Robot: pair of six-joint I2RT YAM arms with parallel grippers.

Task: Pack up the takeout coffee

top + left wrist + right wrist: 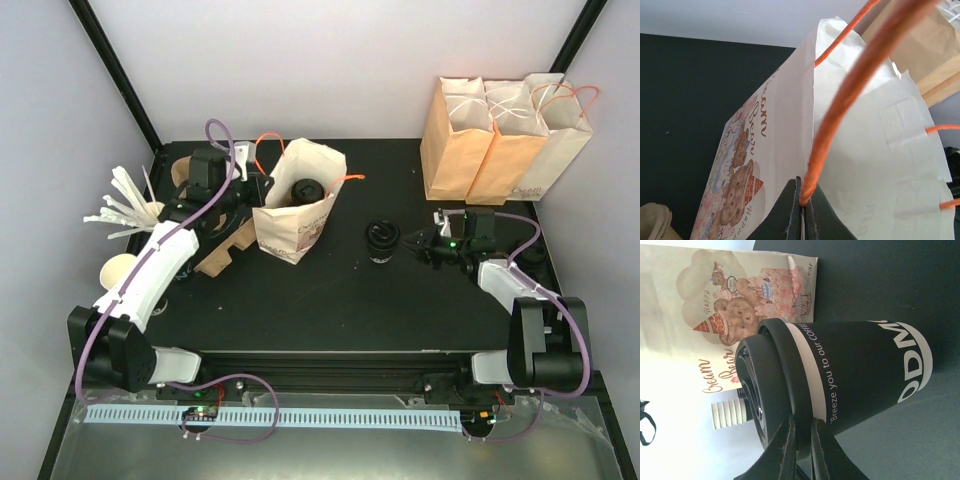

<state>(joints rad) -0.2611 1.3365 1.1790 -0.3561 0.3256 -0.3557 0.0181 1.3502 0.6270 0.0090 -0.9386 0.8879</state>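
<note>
Both shut: left claw [802, 194] pinches the bag's [780, 140] orange handle [840, 120], likely holding it open; right claw [802, 429] holds nothing, just beside the takeout coffee.

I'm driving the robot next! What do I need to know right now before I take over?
Left gripper: shut on the orange handle of the white bag, which stands open-topped on the left part of the table.
Right gripper: shut, empty, just short of the coffee cup, which stands on the table right of the bag.
Done: another black cup already shows inside the bag's open top.
Left: probably grip and lift the coffee cup into the bag, then let go of cup and handle.
</note>
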